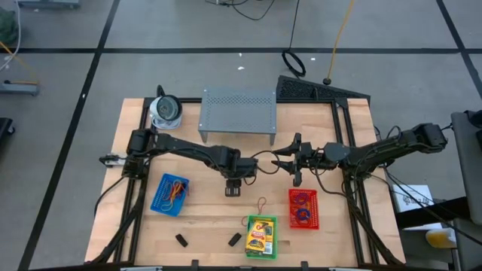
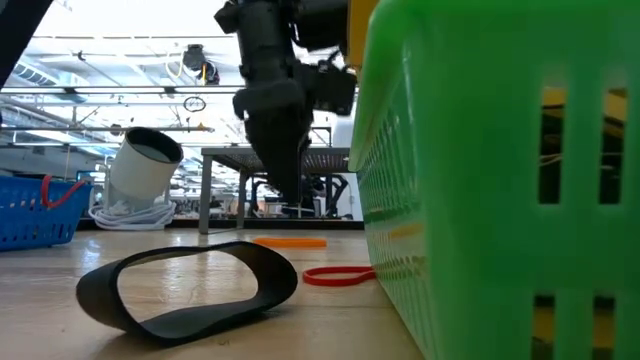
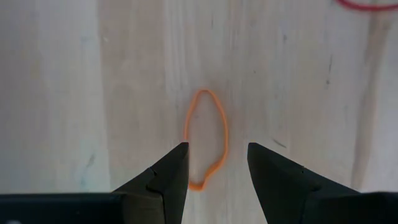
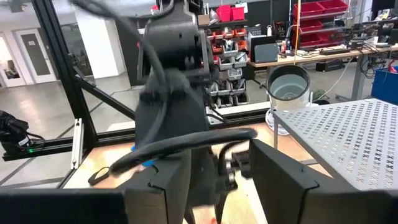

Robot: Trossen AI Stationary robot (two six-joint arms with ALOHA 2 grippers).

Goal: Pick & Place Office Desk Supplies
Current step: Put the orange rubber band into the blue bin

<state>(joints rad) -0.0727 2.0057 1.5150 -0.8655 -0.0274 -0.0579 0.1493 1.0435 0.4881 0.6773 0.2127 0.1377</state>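
One orange rubber band (image 3: 206,137) lies just below the partly open, empty left claw (image 3: 216,163); its end hides between the fingers. The right claw (image 1: 296,169) hangs open, empty.

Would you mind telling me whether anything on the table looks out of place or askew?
Several supplies lie loose on the wood outside the baskets: an orange rubber band beneath the left gripper, whose jaws are open, a red band, and two black bands near the front edge. Nothing looks damaged.
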